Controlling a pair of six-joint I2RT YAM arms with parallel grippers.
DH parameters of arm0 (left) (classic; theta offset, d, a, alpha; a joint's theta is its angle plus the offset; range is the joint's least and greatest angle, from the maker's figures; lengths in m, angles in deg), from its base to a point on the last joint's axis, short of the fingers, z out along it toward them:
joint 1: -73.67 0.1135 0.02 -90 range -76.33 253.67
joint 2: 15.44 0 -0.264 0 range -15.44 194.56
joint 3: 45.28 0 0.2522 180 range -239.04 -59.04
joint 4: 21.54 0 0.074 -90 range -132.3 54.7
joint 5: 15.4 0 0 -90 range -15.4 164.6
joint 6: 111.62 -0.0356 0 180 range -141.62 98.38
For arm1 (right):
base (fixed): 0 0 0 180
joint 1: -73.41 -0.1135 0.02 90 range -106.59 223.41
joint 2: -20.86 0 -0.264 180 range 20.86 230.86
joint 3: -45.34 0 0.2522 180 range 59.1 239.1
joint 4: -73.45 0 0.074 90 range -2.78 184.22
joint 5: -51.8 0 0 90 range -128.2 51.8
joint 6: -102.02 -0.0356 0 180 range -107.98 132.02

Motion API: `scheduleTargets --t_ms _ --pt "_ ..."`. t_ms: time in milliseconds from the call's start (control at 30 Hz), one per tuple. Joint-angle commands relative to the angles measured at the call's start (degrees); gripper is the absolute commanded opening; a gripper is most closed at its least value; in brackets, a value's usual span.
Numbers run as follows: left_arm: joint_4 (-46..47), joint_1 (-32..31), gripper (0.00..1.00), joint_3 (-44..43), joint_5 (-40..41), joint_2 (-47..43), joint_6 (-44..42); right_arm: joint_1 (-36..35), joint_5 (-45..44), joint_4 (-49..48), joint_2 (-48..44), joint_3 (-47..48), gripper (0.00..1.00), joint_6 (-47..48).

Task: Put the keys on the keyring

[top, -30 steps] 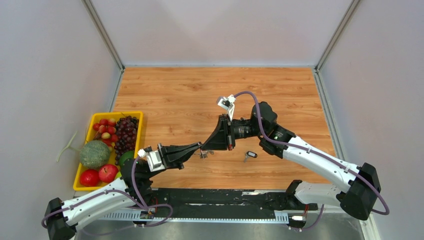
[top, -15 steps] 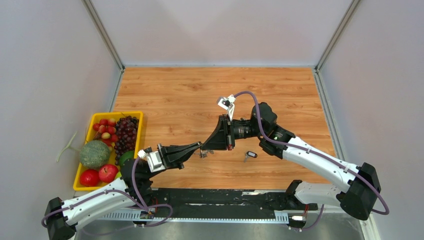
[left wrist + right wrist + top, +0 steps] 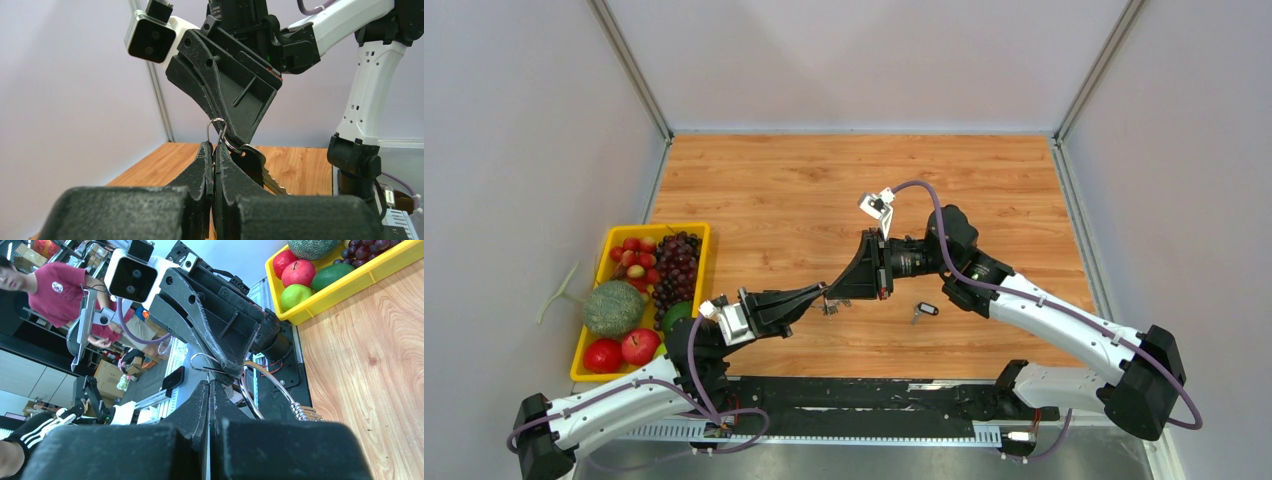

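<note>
Above the brown wooden tabletop [image 3: 824,190], the thin silver wire keyring [image 3: 216,119] hung pinched between the pressed-together fingers of the left gripper [image 3: 213,147]. Small bare metal keys dangled just beside them. The right gripper [image 3: 210,384], jaws pressed together, met it tip to tip; what it pinched could not be told. A black-headed key [image 3: 926,309] lay on the wood nearby, a yellow fruit tray [image 3: 654,226] well apart

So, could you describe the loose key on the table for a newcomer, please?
Find the wooden table, then the right arm reaching over it. Beside its black wrist, on the near side, lies the key: black-headed, the only one lying flat.
</note>
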Motion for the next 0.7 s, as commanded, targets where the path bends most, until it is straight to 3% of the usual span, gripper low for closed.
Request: scheduleTargets --t_ms 0,667 --pt "2.52 -1.11 0.0 0.29 -2.54 -0.4 -0.58 -0.08 -3.66 -3.7 -0.24 0.4 0.0 -1.79" --pt "2.49 -2.0 0.0 0.62 -0.36 -0.96 -2.16 -0.01 -4.66 -5.43 0.86 -0.7 0.0 -7.02"
